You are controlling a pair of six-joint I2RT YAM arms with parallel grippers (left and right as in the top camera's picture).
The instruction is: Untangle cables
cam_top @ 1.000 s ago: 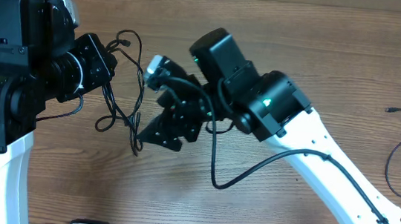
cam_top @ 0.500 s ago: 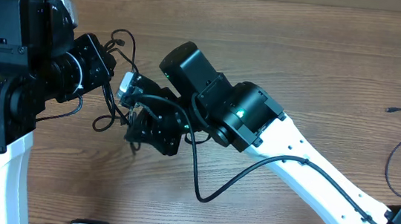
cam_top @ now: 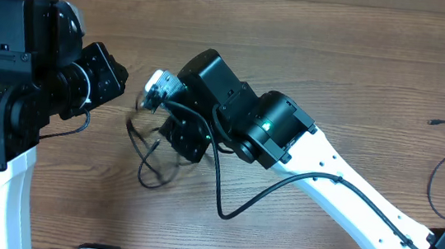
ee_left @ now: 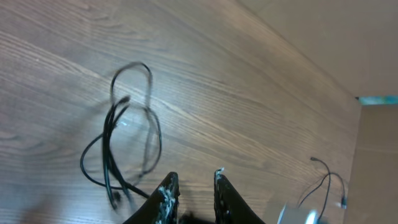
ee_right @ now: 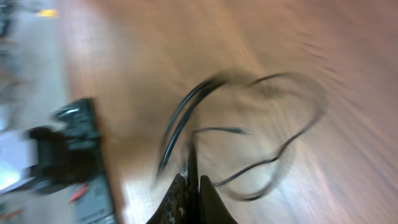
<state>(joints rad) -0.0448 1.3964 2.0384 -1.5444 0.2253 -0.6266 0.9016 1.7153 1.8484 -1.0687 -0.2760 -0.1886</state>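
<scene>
Black cords on and above a brown wood-grain table, with two robot arms working over them. Count: two arms, two grippers, one cable tangle, and one separate cable. The number of cords inside the tangle cannot be told.

Position: the cable tangle hangs in the air from the right gripper, between the two arms, just beside and partly under the right arm's wrist. The separate cable lies well apart, at the table's right edge.

Orientation: the tangle's long axis runs from the far side of the table toward the near side. Several strands run side by side along that axis, with loose loops bulging off them. The separate cable starts at a small plug and sweeps in one open curve toward the near edge.

Appearance: the strands are thin, glossy and limp, much thinner than the gripper fingers, and one short free end sticks out sideways. The right wrist view is smeared by motion.

Tools: the left gripper has its fingers a little apart with nothing between them, near the tangle but clear of it. The right gripper has its fingers pressed together, pinching a dark strand of the cable tangle that hangs from their tips.
</scene>
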